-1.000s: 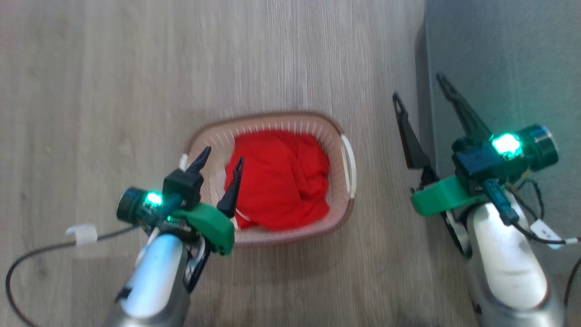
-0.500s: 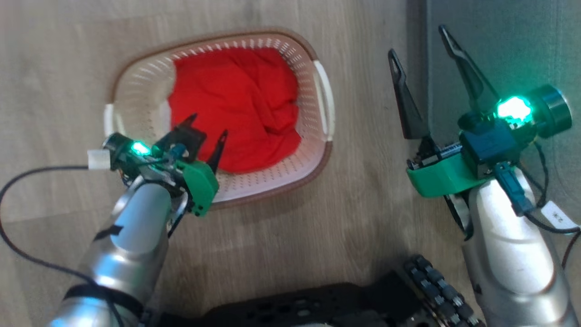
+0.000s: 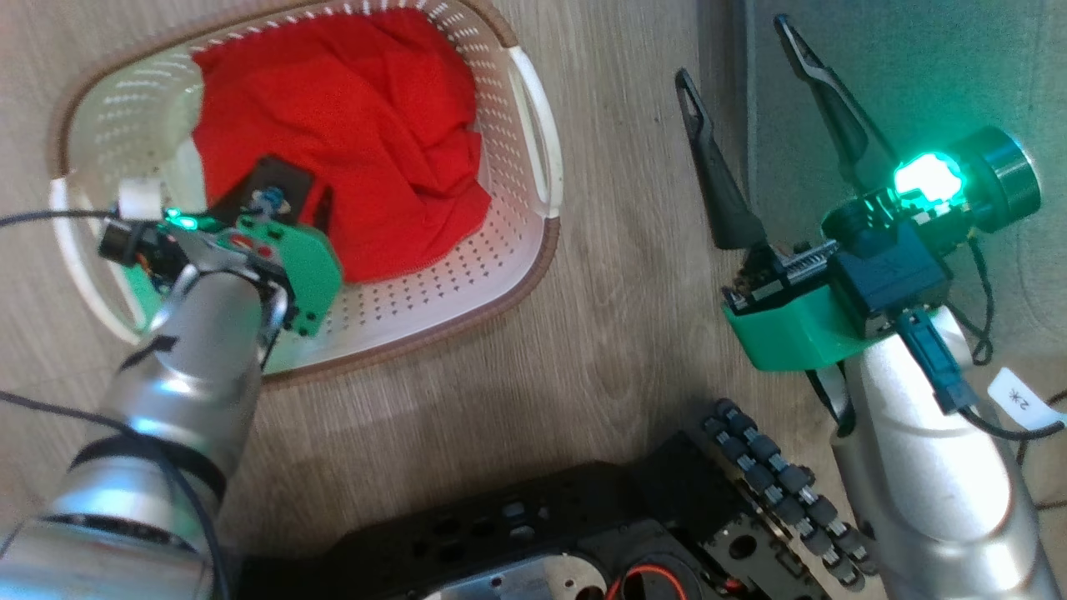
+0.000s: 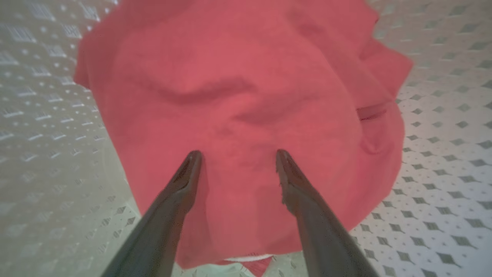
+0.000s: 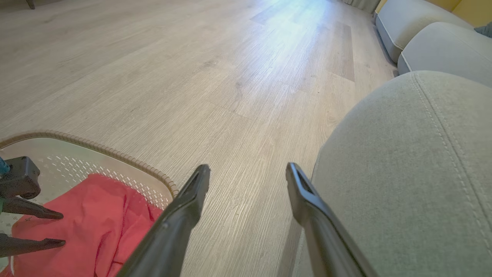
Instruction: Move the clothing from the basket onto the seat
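The cream basket [image 3: 533, 125] stands on the wood floor at the upper left of the head view, with the red clothing [image 3: 333, 125] heaped inside. My left gripper [image 3: 288, 204] reaches down into the basket. In the left wrist view it [image 4: 238, 154] is open, both fingers just above the clothing [image 4: 246, 77], nothing between them. My right gripper [image 3: 733, 50] is open in the air over the floor, at the edge of the grey-green seat [image 3: 917, 67]. The right wrist view shows this gripper [image 5: 248, 167], the seat [image 5: 415, 161], the basket rim [image 5: 115, 154] and the left gripper [image 5: 57, 229] over the clothing [image 5: 96, 223].
My dark wheeled base [image 3: 750, 467] with its rollers fills the bottom of the head view. A cable [image 3: 50, 217] runs off to the left of the left wrist. Two more pale cushions [image 5: 415, 23] lie further along the floor beyond the seat.
The head camera has dropped and tilted, so the basket looks larger and my base has come into view. My left gripper has gone down into the basket over the clothing. Both grippers stay open.
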{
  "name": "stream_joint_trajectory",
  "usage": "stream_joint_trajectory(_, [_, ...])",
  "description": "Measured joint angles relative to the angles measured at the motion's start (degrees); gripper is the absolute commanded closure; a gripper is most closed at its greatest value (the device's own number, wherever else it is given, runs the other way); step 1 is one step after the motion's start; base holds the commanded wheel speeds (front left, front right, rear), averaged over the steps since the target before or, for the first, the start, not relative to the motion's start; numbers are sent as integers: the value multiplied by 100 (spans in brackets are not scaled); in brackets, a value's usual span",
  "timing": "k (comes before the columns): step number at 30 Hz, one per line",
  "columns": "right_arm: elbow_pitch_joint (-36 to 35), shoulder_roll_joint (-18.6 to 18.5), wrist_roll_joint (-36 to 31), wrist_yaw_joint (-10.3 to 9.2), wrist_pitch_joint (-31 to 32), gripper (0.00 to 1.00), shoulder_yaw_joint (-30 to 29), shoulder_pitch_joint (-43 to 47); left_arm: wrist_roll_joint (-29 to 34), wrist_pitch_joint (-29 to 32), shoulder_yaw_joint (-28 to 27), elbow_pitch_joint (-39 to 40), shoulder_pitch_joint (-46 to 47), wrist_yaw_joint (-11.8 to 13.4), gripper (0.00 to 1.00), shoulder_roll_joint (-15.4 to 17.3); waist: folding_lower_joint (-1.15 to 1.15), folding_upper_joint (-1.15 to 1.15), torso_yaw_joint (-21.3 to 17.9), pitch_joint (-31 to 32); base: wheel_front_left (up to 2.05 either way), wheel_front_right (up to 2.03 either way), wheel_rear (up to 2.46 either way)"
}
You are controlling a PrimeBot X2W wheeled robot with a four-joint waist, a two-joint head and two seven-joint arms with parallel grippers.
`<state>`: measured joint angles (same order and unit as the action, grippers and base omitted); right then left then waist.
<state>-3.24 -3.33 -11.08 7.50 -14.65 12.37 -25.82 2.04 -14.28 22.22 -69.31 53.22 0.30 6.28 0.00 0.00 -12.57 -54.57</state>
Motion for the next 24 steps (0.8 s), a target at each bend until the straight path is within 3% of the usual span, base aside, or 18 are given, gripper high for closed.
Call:
stream_joint_trajectory(6, [-91, 3, 99, 0, 0, 0, 126, -178, -52, 19, 0, -338, 437, 237, 0, 99, 1, 0, -146, -311, 0, 0, 0])
stream_joint_trajectory(14, [-121, 4, 122, 0, 0, 0, 254, -177, -52, 280, 69, -413, 572, 241, 0, 120, 0, 0, -202, -445, 0, 0, 0])
stream_joint_trajectory(15, [-122, 4, 149, 0, 0, 0, 258, -177, -52, 332, 80, -416, 576, 235, 25, 123, 0, 0, -207, -448, 0, 0, 0])
stream_joint_trajectory(17, [-124, 4, 166, 0, 0, 0, 264, -177, -53, 383, 107, -431, 578, 177, 100, 133, 0, 0, -216, -453, 0, 0, 0])
stream_joint_trajectory(24, [-123, 3, 209, 0, 0, 0, 267, -182, -204, 420, 126, -444, 581, 81, 100, 155, 0, 0, -192, -466, 0, 0, 0])
